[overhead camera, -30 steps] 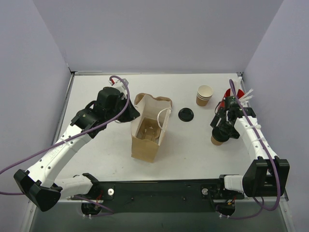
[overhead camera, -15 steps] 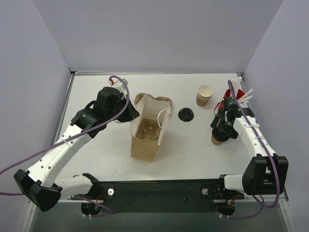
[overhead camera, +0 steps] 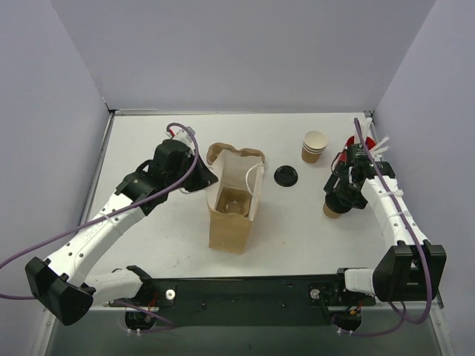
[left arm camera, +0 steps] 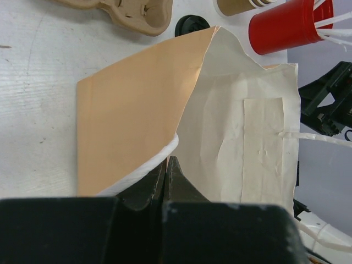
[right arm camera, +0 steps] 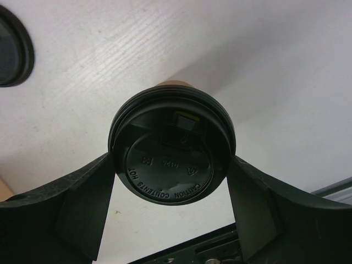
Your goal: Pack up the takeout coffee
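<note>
The takeout coffee (overhead camera: 333,211), a tan paper cup with a black lid (right arm camera: 172,148), stands on the table at the right. My right gripper (right arm camera: 172,165) straddles it, and both fingers (right arm camera: 93,192) touch the lid's sides. A brown paper bag (overhead camera: 231,222) with a white lining (left arm camera: 242,126) stands open in the middle of the table. My left gripper (left arm camera: 166,165) is shut on the bag's left rim, beside its white handle cord (left arm camera: 148,165).
A brown pulp cup carrier (left arm camera: 132,12) lies on the table just beyond the bag. A loose black lid (overhead camera: 286,176), a stack of tan cups (overhead camera: 315,146) and a red cup with white straws (overhead camera: 356,144) stand at the back right, near the right wall.
The left gripper has pulled the bag's rim, so the bag stands more upright and a little further right. The right gripper's fingers have closed in on the cup's lid.
</note>
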